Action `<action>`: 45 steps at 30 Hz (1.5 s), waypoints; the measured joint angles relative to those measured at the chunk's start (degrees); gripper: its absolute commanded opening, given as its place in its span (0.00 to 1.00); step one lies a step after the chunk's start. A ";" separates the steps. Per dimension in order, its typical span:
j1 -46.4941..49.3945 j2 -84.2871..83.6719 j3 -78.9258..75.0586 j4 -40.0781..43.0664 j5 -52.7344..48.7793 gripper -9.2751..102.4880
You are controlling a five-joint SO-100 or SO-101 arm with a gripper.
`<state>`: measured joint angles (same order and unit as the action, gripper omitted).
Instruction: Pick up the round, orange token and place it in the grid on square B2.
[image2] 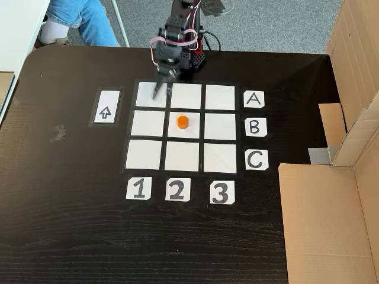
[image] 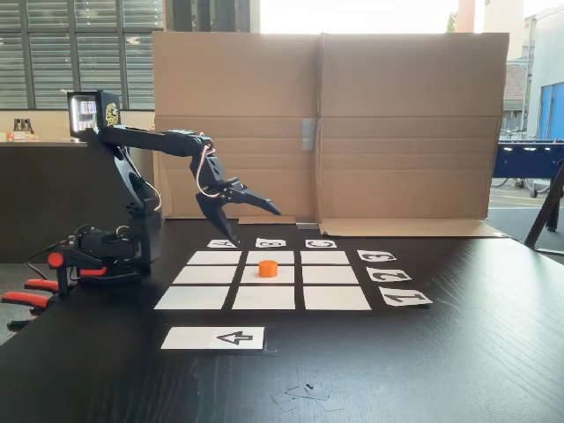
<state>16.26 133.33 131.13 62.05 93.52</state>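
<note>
One token (image2: 182, 122) sits on square B2 (image2: 193, 133), pincer (image: 256, 222) open above

dark wood table (image2: 71, 236), paper grid (image2: 185, 128), arrow strip (image2: 106, 107), letter and number cards

In a fixed view, the arm (image2: 177, 35) is cut off by the top edge, so its rear links are partly out of frame. Its jaws (image2: 159, 90) are foreshortened from above, and whether they stand apart or closed cannot be told there. They cover part of a grid (image2: 186, 127) cell. A seated person's leg (image2: 80, 21) is cropped by the top edge. The cardboard (image2: 328, 228) runs off the right and bottom edges.

In the other fixed view, the letter cards (image: 270, 242) behind the grid are too foreshortened to read surely. The clamps (image: 31, 295) run off the left edge. The paper scraps (image: 304, 394) on the table (image: 441, 370) are too dim to identify.
</note>
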 measured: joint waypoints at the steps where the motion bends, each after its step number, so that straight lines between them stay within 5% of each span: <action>1: 1.67 1.85 0.35 -0.53 0.09 0.38; 5: 10.63 11.95 5.80 -3.78 0.35 0.10; 23: 60.73 50.71 30.50 -1.85 -5.45 0.08; 45: 69.43 57.30 38.76 -1.05 -6.77 0.08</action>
<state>85.69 190.63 169.89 61.00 86.75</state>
